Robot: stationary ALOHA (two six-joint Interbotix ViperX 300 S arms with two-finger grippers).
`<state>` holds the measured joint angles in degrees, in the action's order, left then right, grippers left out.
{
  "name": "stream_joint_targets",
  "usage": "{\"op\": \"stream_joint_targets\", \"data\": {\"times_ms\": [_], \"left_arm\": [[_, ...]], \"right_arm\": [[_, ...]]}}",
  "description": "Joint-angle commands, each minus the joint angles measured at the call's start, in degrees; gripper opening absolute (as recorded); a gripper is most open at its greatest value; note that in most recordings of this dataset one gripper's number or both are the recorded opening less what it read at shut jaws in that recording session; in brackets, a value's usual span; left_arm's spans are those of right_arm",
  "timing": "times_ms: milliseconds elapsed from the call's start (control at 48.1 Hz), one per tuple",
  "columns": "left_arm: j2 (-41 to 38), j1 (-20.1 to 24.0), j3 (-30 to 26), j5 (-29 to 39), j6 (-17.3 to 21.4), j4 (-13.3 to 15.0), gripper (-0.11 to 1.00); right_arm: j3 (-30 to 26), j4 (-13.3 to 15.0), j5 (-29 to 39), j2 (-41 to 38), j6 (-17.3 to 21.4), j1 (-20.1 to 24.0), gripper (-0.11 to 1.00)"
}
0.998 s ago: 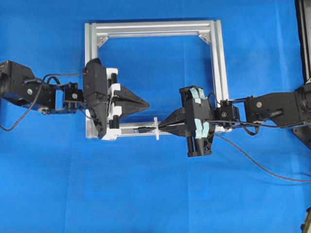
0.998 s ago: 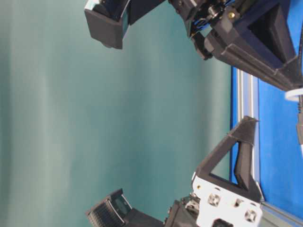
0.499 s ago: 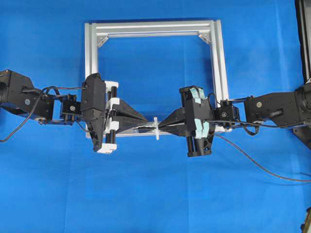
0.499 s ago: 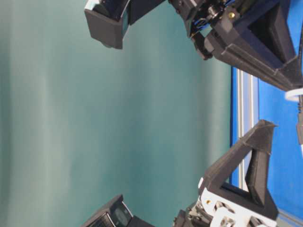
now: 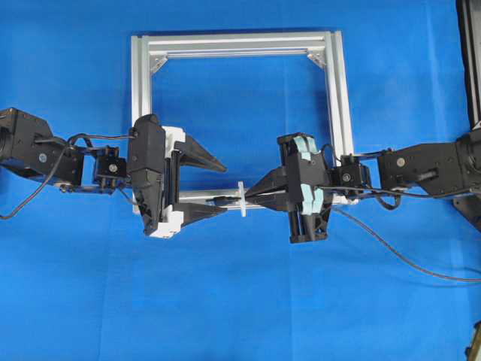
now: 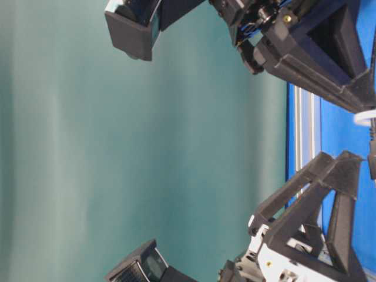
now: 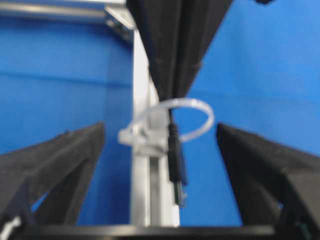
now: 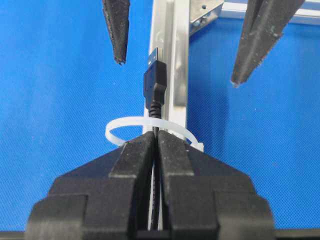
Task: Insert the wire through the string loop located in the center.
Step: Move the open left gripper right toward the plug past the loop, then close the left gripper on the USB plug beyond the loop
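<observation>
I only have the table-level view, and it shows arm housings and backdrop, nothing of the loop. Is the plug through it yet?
Observer: Yes. In the right wrist view the plug sits past the string loop, with the wire running through it.
Operator: Who's holding the wire?
Observer: The right gripper; its jaws are shut on the wire just behind the loop.
Operator: And the left one?
Observer: The left gripper is open, one fingertip inside the frame, the other beside the plug. It holds nothing.
Operator: Is the plug lined up between those jaws?
Observer: In the left wrist view, roughly yes: it points down the gap between them, touching neither.
</observation>
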<state>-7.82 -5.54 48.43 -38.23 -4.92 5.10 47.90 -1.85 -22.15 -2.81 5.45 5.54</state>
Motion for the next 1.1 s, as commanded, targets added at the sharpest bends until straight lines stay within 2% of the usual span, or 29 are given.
{"op": "stream_joint_targets", "data": {"times_ms": [0,478,1082], "left_arm": [[1.0,-0.1,-1.1,0.3,-0.1,-0.2,0.88],[-3.4,-0.1,-1.9,1.8,-0.8,-0.2,0.87],[-3.7,-0.2,-2.5,1.5,-1.1,-0.1,0.86]], "right_arm": [[-0.6,0.1,-0.6,0.6,-0.1,-0.1,-0.02],[-0.5,0.1,-0.6,0.6,-0.1,-0.1,-0.02],[-0.3,0.1,-0.4,0.6,-0.1,-0.1,-0.02]]}}
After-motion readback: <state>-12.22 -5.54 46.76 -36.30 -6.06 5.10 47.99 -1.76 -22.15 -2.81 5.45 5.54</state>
